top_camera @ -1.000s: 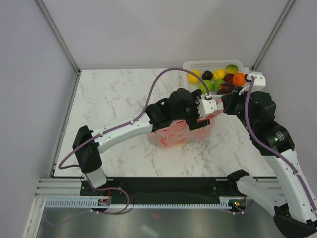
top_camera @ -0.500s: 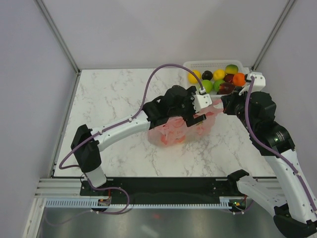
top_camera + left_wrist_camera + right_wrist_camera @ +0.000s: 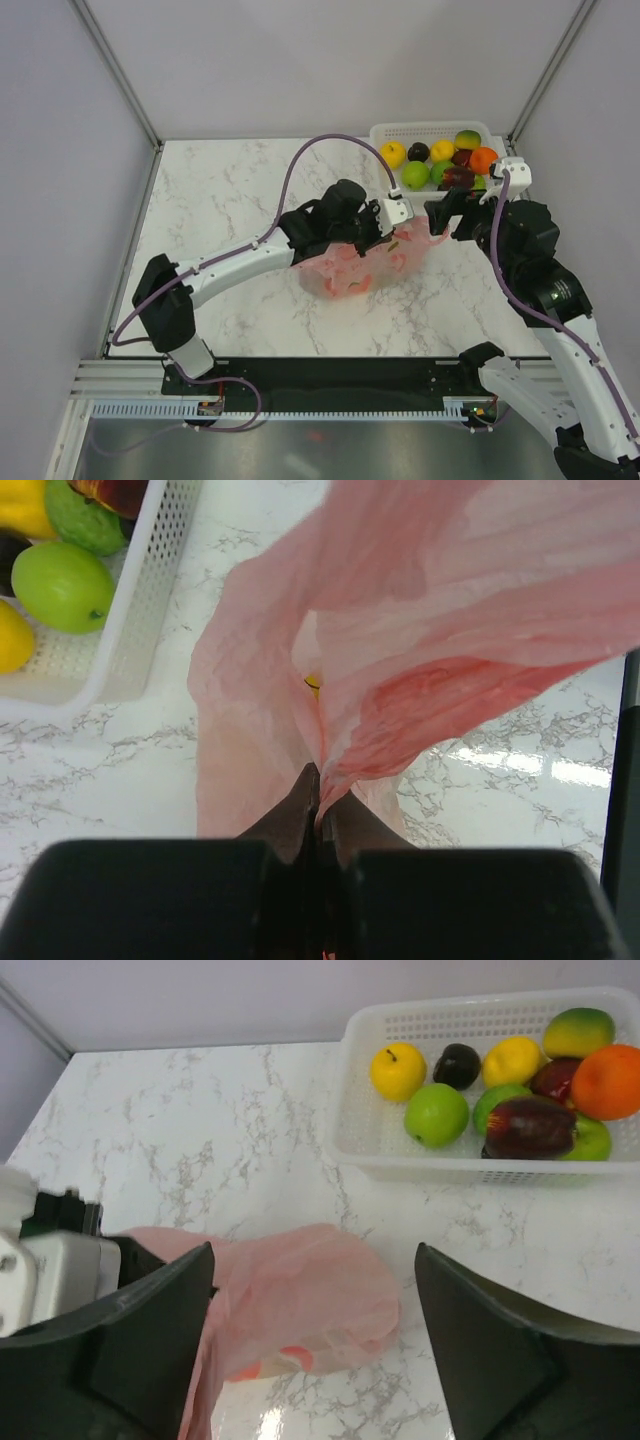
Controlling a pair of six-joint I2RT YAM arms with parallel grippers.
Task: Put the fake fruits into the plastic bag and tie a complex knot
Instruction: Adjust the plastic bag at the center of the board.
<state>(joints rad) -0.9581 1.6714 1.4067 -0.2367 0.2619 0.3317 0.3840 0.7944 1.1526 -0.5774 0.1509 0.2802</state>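
The pink plastic bag [image 3: 352, 268] lies crumpled at mid-table. My left gripper [image 3: 396, 213] is shut on a gathered fold of the plastic bag [image 3: 450, 630], which rises up and away from the fingertips [image 3: 300, 805]. A small yellow spot [image 3: 313, 685] shows inside the fold. My right gripper [image 3: 312, 1255] hangs open just right of the bag [image 3: 310, 1295], holding nothing, and in the top view the right gripper [image 3: 443, 209] is beside the bag's right end. The fake fruits [image 3: 440, 160], yellow, green, orange, red and dark purple, lie in the white basket. No knot shows.
The white lattice basket [image 3: 425, 128] stands at the back right corner, close behind my right gripper. Its wall [image 3: 360, 1150] and its corner [image 3: 140, 610] show in the wrist views. Grey walls and metal frame posts border the marble table [image 3: 220, 200].
My left gripper has shut on the bag and drawn it slightly left. My right gripper has let go of the bag and opened.
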